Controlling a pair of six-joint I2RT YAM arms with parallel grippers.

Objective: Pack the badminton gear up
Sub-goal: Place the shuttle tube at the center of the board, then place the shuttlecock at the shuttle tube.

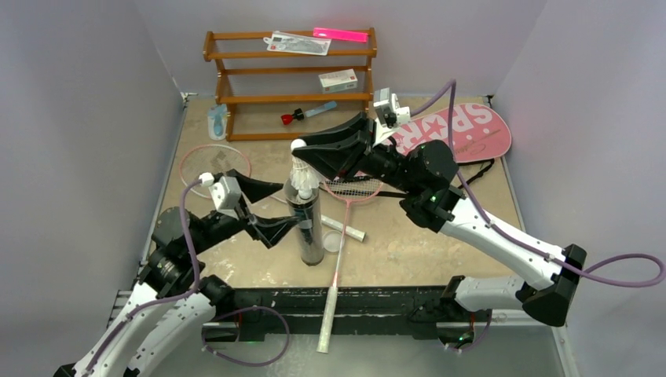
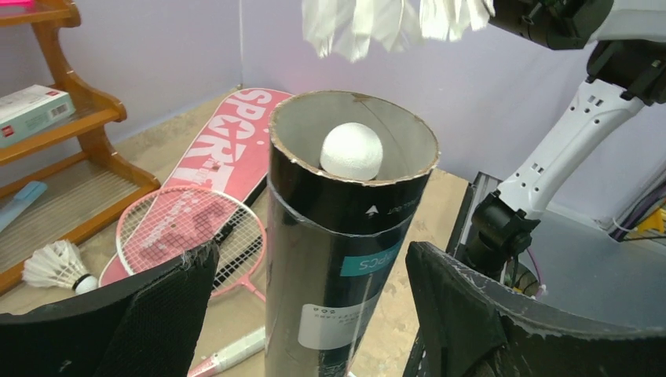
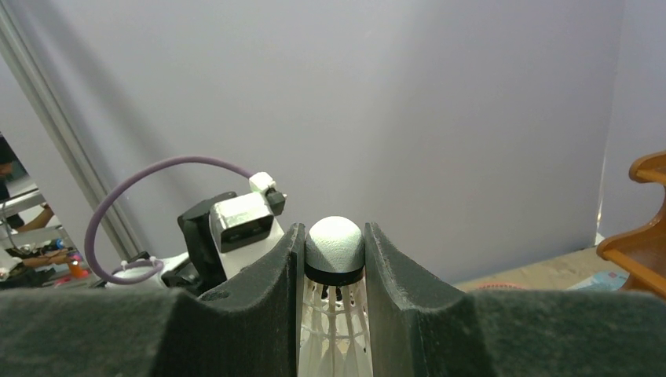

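Right wrist view shows the right gripper (image 3: 334,232) closed on the cork of a white feather shuttlecock (image 3: 334,250), held just above the upright long black tube (image 2: 345,236) that stands between the jaws of the open left gripper (image 2: 312,251); it should lower straight and centred before it releases.

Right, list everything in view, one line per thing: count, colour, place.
rack: one, wooden, back of table
box: one, white, middle shelf
red-capped stick: one, blue, bottom shelf
packet: one, clear, top shelf
strip: one, pink, top shelf
pale blue item: one, left of rack
tube: one, black, upright mid-table
shuttlecocks: three, white; one gripped above the tube, one inside it, one by the rack
rackets: two, pink, flat; one left, one centre
bag: one, pink, far right
disc: one, pale, beside the tube's foot
left tool: black, open around the tube
right tool: black, shut on a shuttlecock
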